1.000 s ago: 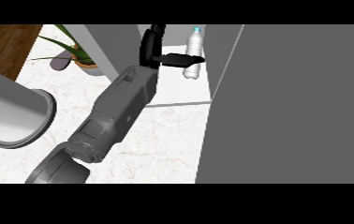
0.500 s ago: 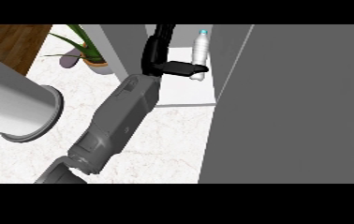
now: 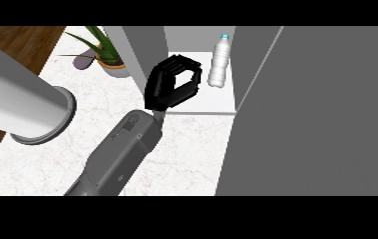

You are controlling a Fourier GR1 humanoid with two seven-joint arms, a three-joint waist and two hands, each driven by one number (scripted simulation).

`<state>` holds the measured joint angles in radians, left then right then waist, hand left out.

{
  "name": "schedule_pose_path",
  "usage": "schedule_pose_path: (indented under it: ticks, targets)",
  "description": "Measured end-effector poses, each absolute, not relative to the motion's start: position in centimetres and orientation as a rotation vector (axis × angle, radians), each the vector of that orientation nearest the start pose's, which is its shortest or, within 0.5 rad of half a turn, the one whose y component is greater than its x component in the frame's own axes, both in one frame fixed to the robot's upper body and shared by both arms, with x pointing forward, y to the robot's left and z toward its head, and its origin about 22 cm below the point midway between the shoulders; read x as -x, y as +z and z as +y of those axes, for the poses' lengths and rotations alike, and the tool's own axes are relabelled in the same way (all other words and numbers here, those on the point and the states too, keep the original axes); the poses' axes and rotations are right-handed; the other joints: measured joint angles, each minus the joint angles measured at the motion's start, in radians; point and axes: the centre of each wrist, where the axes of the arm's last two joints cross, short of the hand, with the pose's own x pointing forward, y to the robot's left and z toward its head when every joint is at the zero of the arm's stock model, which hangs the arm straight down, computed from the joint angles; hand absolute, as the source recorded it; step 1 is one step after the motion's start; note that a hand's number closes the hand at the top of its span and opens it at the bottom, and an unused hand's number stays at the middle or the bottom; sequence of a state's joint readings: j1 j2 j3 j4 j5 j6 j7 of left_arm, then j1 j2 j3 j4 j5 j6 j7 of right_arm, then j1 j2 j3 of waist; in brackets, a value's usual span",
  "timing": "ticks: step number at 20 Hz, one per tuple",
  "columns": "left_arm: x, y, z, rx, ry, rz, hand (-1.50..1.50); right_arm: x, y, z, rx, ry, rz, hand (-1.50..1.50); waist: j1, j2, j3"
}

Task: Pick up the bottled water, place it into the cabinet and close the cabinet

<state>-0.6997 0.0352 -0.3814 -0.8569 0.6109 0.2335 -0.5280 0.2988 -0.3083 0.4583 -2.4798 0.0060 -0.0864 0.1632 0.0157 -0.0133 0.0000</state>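
Counting from the left, we are seeing one big grey pipe (image 3: 33, 108), one plant (image 3: 103, 50) in a pot, one arm (image 3: 118, 158) with one hand (image 3: 171, 83), one bottle (image 3: 218, 60), one cabinet (image 3: 199, 105) and one door (image 3: 310, 113).

We are looking down at a white floor (image 3: 81, 133). Our hand is hanging just in front of the cabinet. Its fingers are curling in, but they are not holding anything. We cannot tell for sure which arm this is; it is coming up from the lower left, so we are calling it the left one. We are not seeing the other hand at all.

The bottle is standing inside the cabinet, on its white shelf, near the right wall. It is apart from our hand, just to the right of it.

So we are thinking the bottle part is done. The door on the right is standing wide open. Next, we are needing to get our hand out of the way, reach the door, and push it shut without bumping the bottle.
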Motion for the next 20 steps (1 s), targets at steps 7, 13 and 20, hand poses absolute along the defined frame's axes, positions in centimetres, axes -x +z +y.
schedule_pose_path:
  ticks: [7,13,20]
  targets:
    - [-31.2,0.2,12.5,0.378,0.045,-1.815,1.50,-11.1,15.4,-19.0,-0.286,0.535,-1.838,1.50,0.007,0.001,0.000]
    - [-27.0,0.8,16.7,0.342,0.067,-1.842,1.50,-10.6,15.6,-17.1,-0.400,0.559,-1.746,1.50,0.002,0.005,-0.001]
    - [-22.4,1.4,20.5,0.309,0.087,-1.853,1.50,-11.0,16.4,-14.3,-0.458,0.587,-1.709,1.50,0.000,0.008,-0.001]
